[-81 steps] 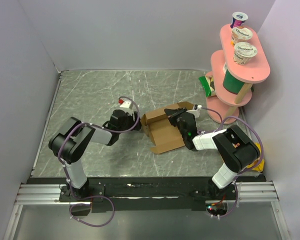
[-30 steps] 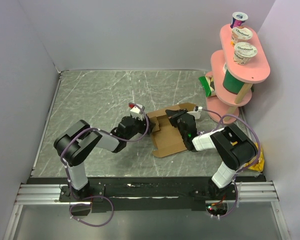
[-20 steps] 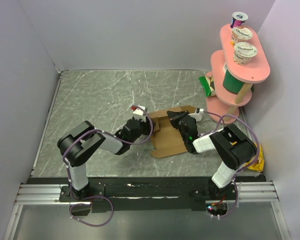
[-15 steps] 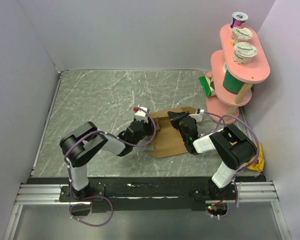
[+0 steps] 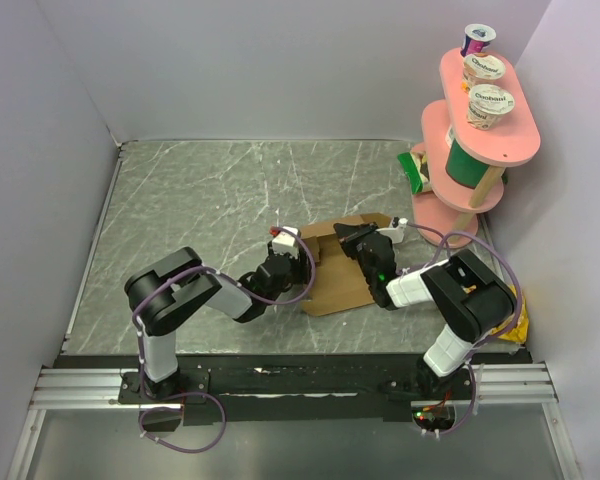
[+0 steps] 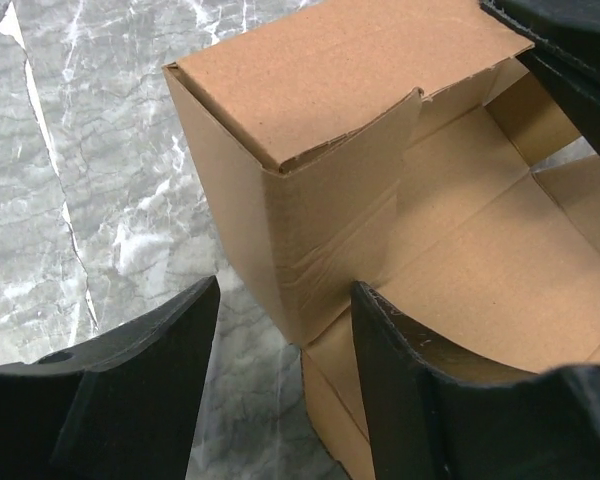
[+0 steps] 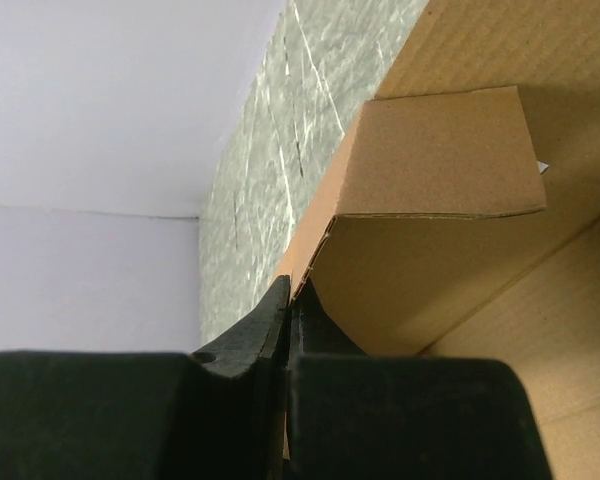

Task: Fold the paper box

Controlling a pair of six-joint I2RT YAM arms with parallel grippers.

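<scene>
My left gripper (image 6: 285, 300) stood partly open, its fingers straddling a raised corner wall of the paper box (image 6: 330, 90) and gripping nothing. My right gripper (image 7: 288, 300) was pinched shut on a thin wall edge. The box lay half-formed on the table (image 5: 200, 190) between both arms. It looked light, stiff and easy to crease. I judged the wall edges near the scored folds the best hold.

The paper box (image 6: 320, 90) is plain brown cardboard, matt and faintly fibrous, slightly frayed at one folded corner. The bench (image 5: 200, 200) beneath looks like grey-green marbled stone with white veins and a dull sheen. The left hand (image 6: 285, 298) and right hand (image 7: 288, 305) are black plastic, finely grained and matt; the pink shelf (image 5: 521, 140) at two o'clock looks smooth and painted.
</scene>
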